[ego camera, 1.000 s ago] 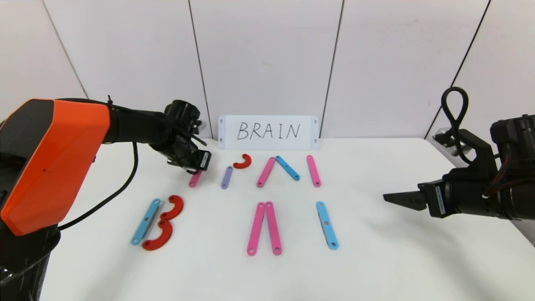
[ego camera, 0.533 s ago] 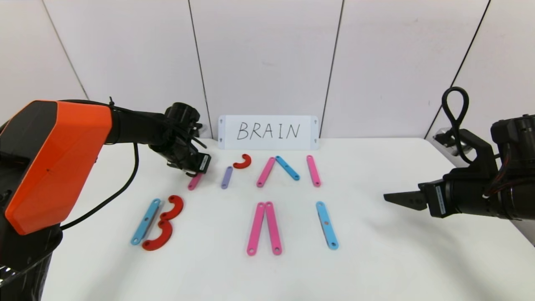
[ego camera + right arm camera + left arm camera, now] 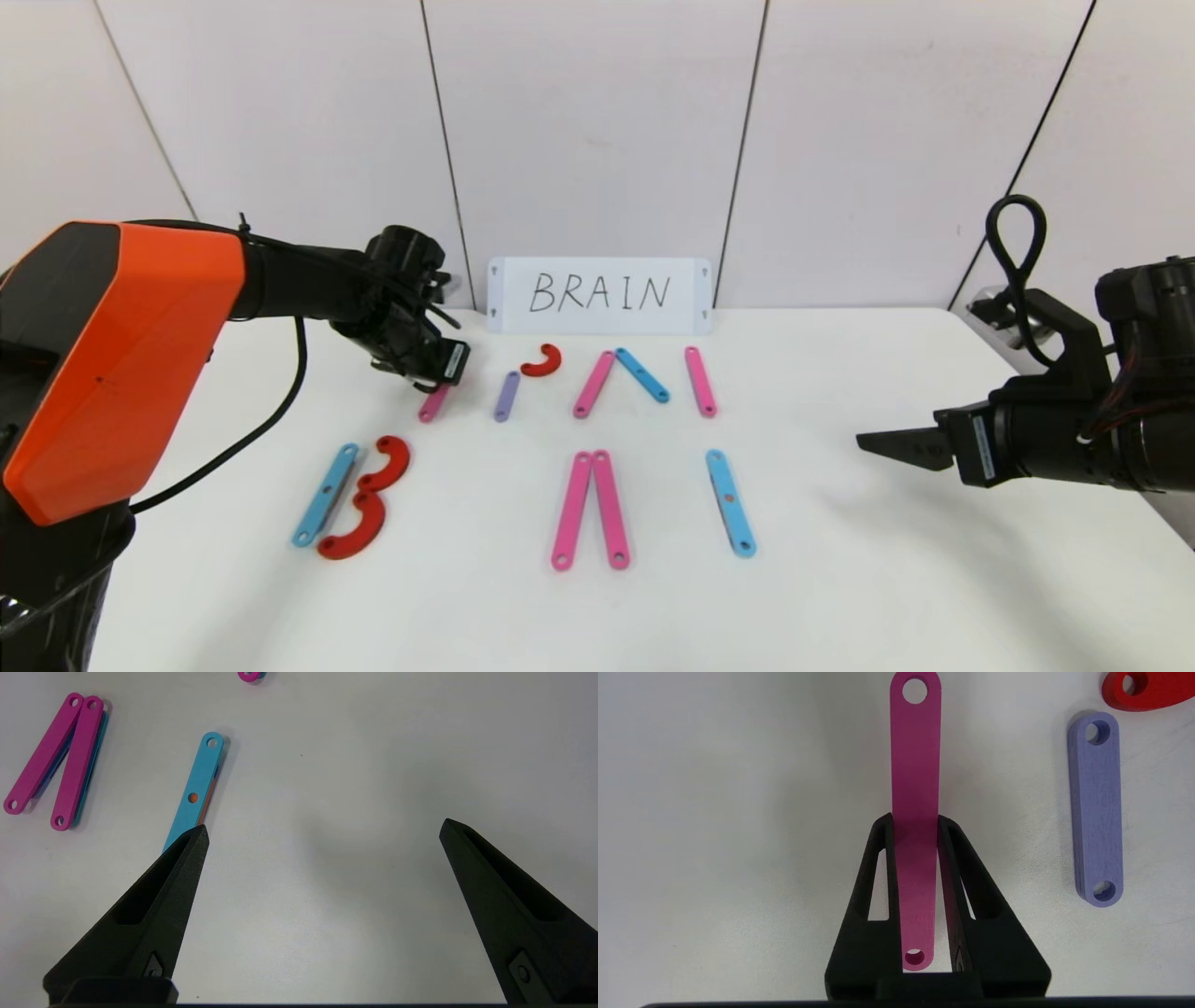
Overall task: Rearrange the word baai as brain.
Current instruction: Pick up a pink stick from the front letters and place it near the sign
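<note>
Pink bar (image 3: 915,788), flat with a hole at each end, lies on the white bench (image 3: 840,579) left of centre in the head view, clamped between the two black fingers of the left end effector (image 3: 915,826). Just beside it: short purple bar (image 3: 507,396), then a red curve (image 3: 541,361), then a pink-blue-pink group (image 3: 641,378) in the upper middle. Lower row: blue bar with two red curves (image 3: 350,495) at lower left, touching; two pink bars (image 3: 592,509) meeting at their far ends, centre; single blue bar (image 3: 730,502) to their right. White card reading BRAIN (image 3: 599,294) stands at the back edge. Right end effector (image 3: 322,830), centre right of the head view, hangs above bare bench, fingers spread wide, gripping nothing.
</note>
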`<move>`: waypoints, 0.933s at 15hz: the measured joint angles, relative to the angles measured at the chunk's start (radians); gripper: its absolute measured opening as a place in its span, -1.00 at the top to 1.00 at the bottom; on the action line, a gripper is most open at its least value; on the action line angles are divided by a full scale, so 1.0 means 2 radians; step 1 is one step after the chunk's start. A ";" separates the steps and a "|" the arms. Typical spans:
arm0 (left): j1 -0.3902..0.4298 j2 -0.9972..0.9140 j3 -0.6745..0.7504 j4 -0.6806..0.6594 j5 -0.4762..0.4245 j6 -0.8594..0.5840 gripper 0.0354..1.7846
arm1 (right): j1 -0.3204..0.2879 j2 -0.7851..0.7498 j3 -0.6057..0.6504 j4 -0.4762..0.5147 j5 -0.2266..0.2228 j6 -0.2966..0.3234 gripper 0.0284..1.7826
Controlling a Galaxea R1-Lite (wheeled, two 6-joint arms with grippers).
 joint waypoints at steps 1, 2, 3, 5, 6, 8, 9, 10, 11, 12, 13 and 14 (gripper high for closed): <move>0.000 -0.001 -0.001 -0.001 0.000 0.000 0.61 | 0.000 0.000 0.000 0.000 0.000 0.000 -0.94; 0.000 -0.002 -0.002 -0.003 0.000 0.000 0.51 | 0.000 0.000 0.000 0.000 0.000 0.000 -0.94; 0.000 -0.002 -0.002 -0.003 0.000 0.001 0.39 | 0.000 0.000 0.000 0.000 0.000 0.000 -0.94; 0.000 -0.002 -0.002 -0.003 0.000 0.000 0.03 | 0.000 0.000 0.000 0.000 0.000 0.000 -0.94; 0.000 -0.002 -0.003 -0.004 0.000 0.001 -0.17 | 0.000 0.000 0.000 0.000 0.000 0.000 -0.94; 0.000 -0.003 -0.003 -0.004 0.000 0.000 -0.54 | 0.000 0.000 0.000 0.000 0.000 0.000 -0.94; 0.000 -0.005 -0.003 -0.003 0.000 0.000 -0.67 | 0.000 0.001 0.000 0.000 -0.001 0.000 -0.94; 0.000 -0.008 -0.003 -0.001 0.000 0.000 -0.78 | 0.000 0.001 0.000 0.000 -0.001 0.000 -0.94; 0.000 -0.013 -0.002 0.000 0.000 0.000 -0.87 | 0.000 0.001 0.000 0.000 0.000 0.000 -0.94; -0.001 -0.018 -0.001 0.001 0.000 0.000 -0.92 | 0.000 0.001 0.000 0.000 0.000 0.000 -0.94; -0.001 -0.024 0.001 0.002 0.001 -0.001 -0.94 | 0.000 0.001 0.000 0.000 0.000 0.000 -0.94; -0.003 -0.031 0.005 0.004 0.003 -0.002 -0.95 | 0.000 0.001 0.000 0.000 0.000 0.000 -0.94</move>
